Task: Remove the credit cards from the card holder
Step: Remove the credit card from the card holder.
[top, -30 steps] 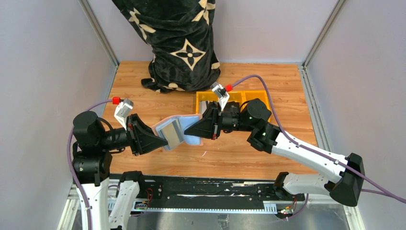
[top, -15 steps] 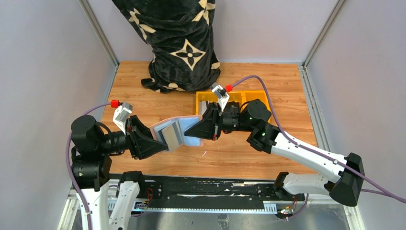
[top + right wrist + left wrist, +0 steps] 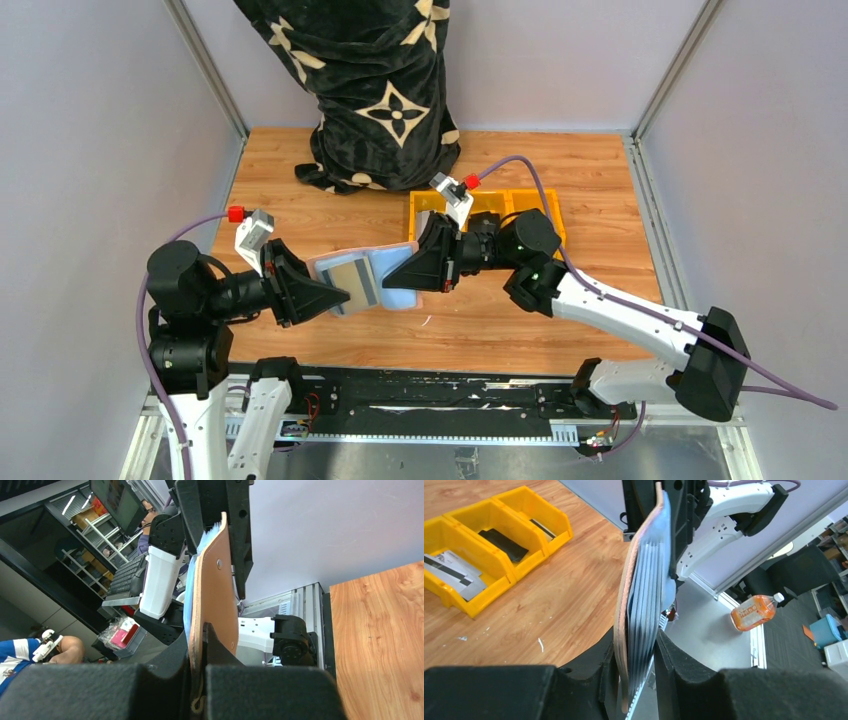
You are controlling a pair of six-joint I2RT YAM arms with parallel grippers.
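With left gripper [image 3: 340, 292] clamped on one end of holder [image 3: 215, 602] and right gripper [image 3: 392, 281] on the other, hangs edge-up above table [image 3: 300, 190] — cards [image 3: 644, 597] inside. Just behind right gripper, yellow bin [image 3: 415, 205]; farther back, black cloth [image 3: 380, 90]. Reach inward, low — nose to nose.

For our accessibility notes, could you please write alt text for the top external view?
The left end effector and right end effector clamp an open wallet between them over the table, cards showing inside. A yellow bin sits behind.
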